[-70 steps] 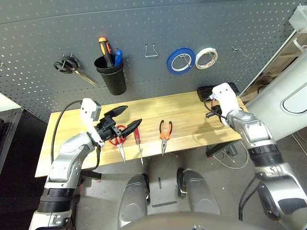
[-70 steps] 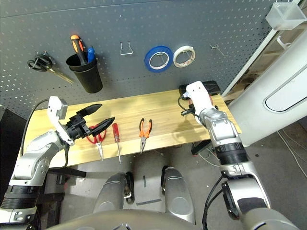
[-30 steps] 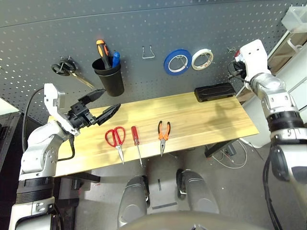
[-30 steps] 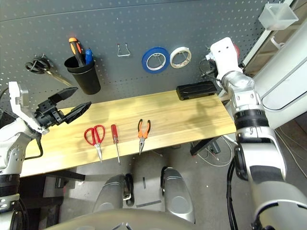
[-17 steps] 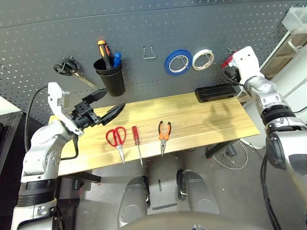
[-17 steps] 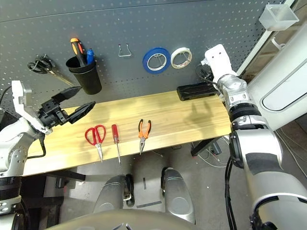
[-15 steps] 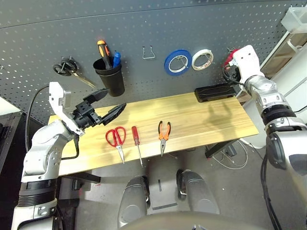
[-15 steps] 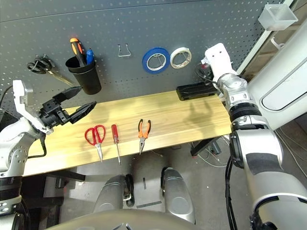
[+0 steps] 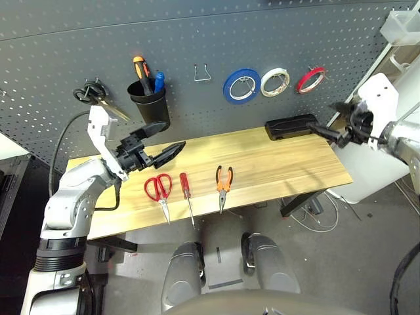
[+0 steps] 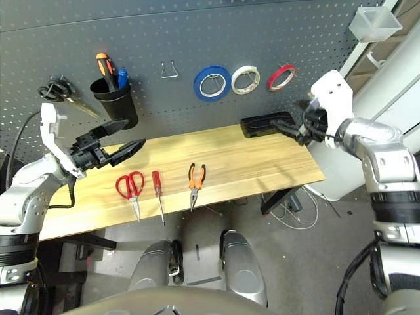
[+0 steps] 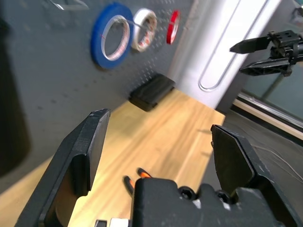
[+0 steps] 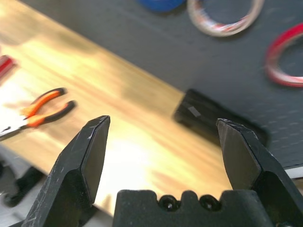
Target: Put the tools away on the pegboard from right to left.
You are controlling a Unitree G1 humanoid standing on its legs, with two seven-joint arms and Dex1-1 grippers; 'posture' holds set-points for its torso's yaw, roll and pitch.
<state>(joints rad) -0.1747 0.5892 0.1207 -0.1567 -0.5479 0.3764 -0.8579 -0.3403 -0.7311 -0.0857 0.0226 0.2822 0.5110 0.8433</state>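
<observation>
A thin red tape ring (image 9: 310, 79) hangs on the pegboard (image 9: 216, 33), right of the white roll. On the wooden table (image 9: 282, 164) lie orange-and-black pliers (image 9: 224, 182), a red-handled screwdriver (image 9: 186, 191) and red-handled scissors (image 9: 159, 190). My right gripper (image 9: 328, 118) hovers open and empty off the table's right end, below and to the right of the red ring (image 12: 284, 61). Above the table's left part, my left gripper (image 9: 172, 134) is open and empty, just behind the scissors.
The pegboard also carries a blue tape roll (image 9: 241, 84), a white roll (image 9: 275, 81), an empty wire hook (image 9: 207, 70), a black cup (image 9: 151, 105) with tools and black-handled scissors (image 9: 95, 95). A black box (image 9: 292, 126) sits at the table's back right.
My right gripper opened, left the red tape ring hanging on the pegboard, and moved up and away. My left arm shifted slightly right toward the table.
</observation>
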